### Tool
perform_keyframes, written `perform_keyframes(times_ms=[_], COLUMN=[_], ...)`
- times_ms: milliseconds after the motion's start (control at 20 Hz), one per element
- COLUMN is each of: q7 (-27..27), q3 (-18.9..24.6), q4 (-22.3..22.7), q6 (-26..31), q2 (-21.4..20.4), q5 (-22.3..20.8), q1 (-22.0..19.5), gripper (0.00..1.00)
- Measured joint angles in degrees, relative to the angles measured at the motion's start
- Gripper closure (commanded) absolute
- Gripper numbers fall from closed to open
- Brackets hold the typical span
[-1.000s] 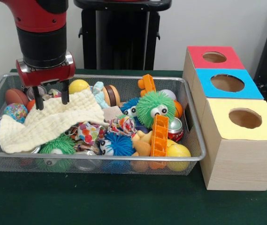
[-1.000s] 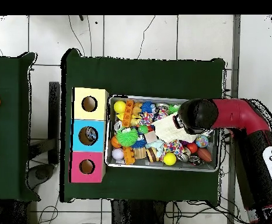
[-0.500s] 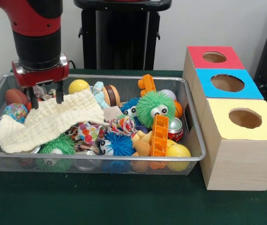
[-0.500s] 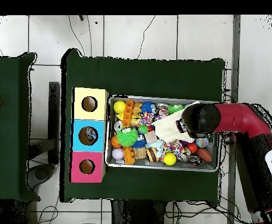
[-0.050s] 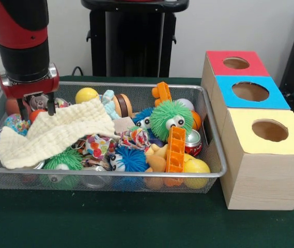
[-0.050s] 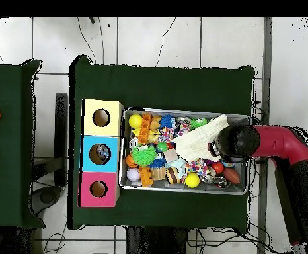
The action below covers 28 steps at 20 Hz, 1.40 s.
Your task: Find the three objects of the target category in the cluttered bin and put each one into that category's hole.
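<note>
Worktop cloth (image 5: 84, 227) in dark green carries everything, and nearest the camera sits the wire-mesh bin (image 5: 100, 182), heaped so full that little can be picked out without digging. Along its front lie a green spiky ball (image 5: 64, 160), a blue spiky ball with eyes (image 5: 131, 159), a yellow ball (image 5: 196, 166) and an upright orange ladder-like piece (image 5: 175, 150). A cream waffle cloth (image 5: 53, 133) is draped over the left half and hides whatever lies under it, which is probably why the search is going on at that end. Which category is wanted cannot be told, so the three target things cannot be named; they are presumably in the pile, some perhaps under the cloth.

Beside the bin stand three boxes in a row, each with a round hole on top: the yellow box (image 5: 286, 147) nearest, then the blue box (image 5: 271, 99), then the red box (image 5: 252, 64). They sit close to the bin, likely to keep each drop-off short.

Farther back, the fingers (image 5: 35, 106) hang over the cloth's far left edge, parted wide and holding nothing, tips just above the fabric near a brown football (image 5: 11, 107). From there a pinch on the cloth could lift it aside.
</note>
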Motion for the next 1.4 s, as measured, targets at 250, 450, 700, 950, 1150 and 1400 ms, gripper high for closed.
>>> perform_keyframes(times_ms=[250,450,700,950,1150,1400], q7=[0.0,0.0,0.0,0.0,0.0,0.0], q3=[0.14,0.47,0.84,0.83,0.83,0.87], q4=[0.0,0.0,0.02,0.02,0.02,-0.07], q6=[-1.02,-3.38,-7.26,-8.55,-8.57,-8.62], q2=[0.87,2.06,3.57,3.69,3.72,3.57], q5=[0.0,0.0,-0.01,-0.02,-0.04,0.06], q1=[0.48,1.45,3.06,3.97,4.33,4.4], gripper=[0.0,0.0,0.0,0.0,0.0,1.0])
